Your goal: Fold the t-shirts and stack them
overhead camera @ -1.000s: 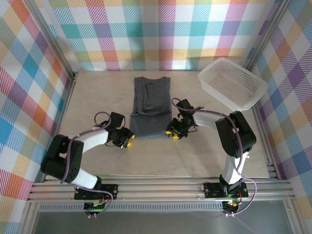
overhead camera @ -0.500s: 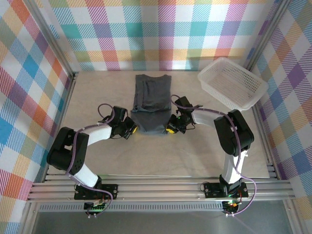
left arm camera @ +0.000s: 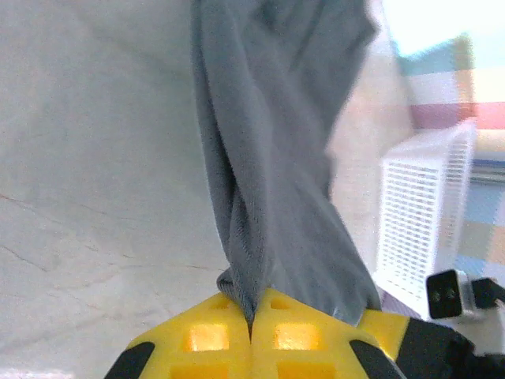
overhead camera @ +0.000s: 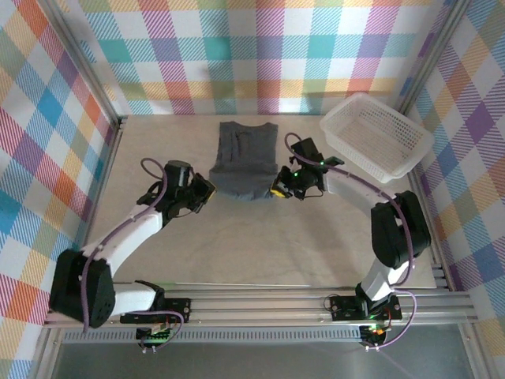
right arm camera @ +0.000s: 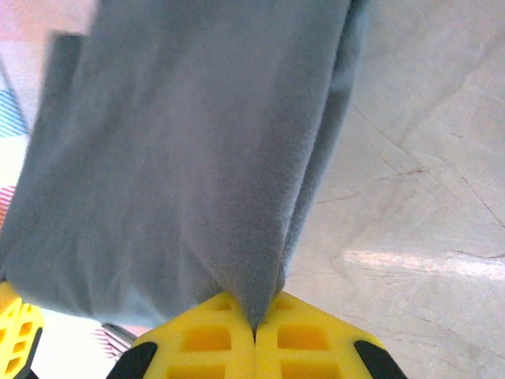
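At the near edge of the pale beige, faintly veined table top (overhead camera: pixel 260 245), a silver aluminium rail frame (overhead camera: pixel 260 304) carries both arm bases. Beyond the frame a broad stretch of bare surface runs up to the two claws.

The left gripper (overhead camera: pixel 205 191) is clamped tight on the near left corner of the plain dark slate-grey short-sleeved cloth t-shirt (overhead camera: pixel 245 162). The right gripper (overhead camera: pixel 278 190) is pinched the same way on the near right corner. In the left wrist view the yellow fingers (left arm camera: pixel 207 338) meet with a bunched fold of the cloth (left arm camera: pixel 268 158) squeezed between them. The right wrist view shows the same grip (right arm camera: pixel 254 320), with the cloth (right arm camera: pixel 197 158) hanging away over the table.

The t-shirt lies in the middle of the table. It is folded narrow, and its collar end points towards the back wall.

Bare table flanks the t-shirt on both sides. A white plastic mesh basket (overhead camera: pixel 377 134) sits tilted in the far right corner, apart from the t-shirt and near the right arm. Walls of pastel plaid cloth (overhead camera: pixel 237 55) close in the left, back and right edges.
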